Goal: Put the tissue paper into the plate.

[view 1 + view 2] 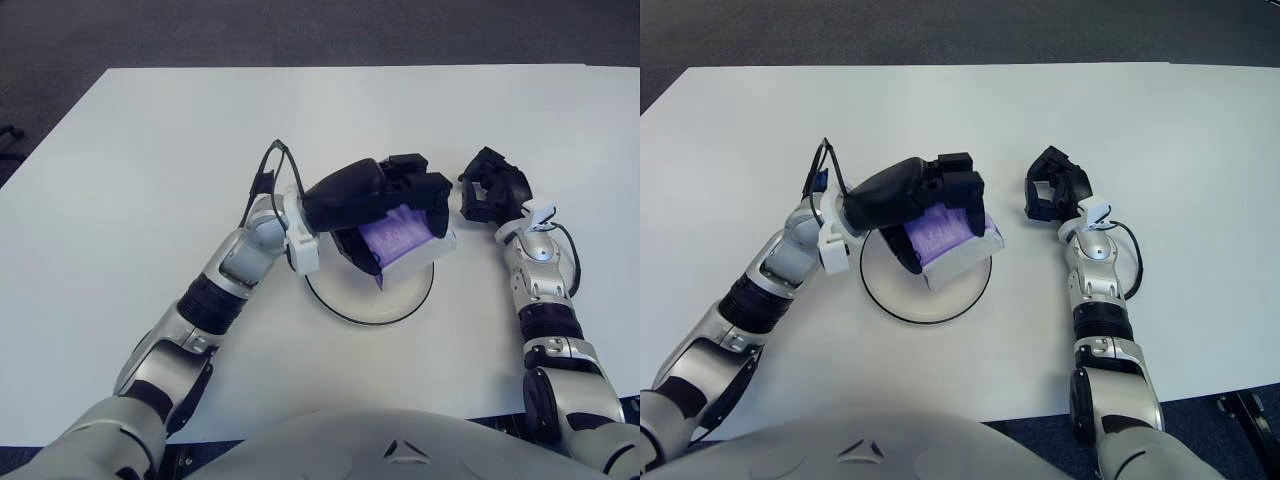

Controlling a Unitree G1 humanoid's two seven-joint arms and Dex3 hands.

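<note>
Left arm reaches in across the table (120,150), left hand (385,205) is over the plate (345,305), fingers curled round the tissue pack (400,238) and holding it. Pack is purple-topped with white sides, tilted, sitting above the plate's far-right part; its right corner pokes past the rim. Can't tell if the underside already touches the plate

Step in hand looks like placement: carry done, release not yet

Next move, my read: nudge the pack back toward plate centre, lower until it sits flat, then open the fingers and lift straight up so it doesn't drag out. Risk is it tipping over the rim

Right hand (492,190) shows just right of the plate, fingers curled, holding nothing, idle
</note>
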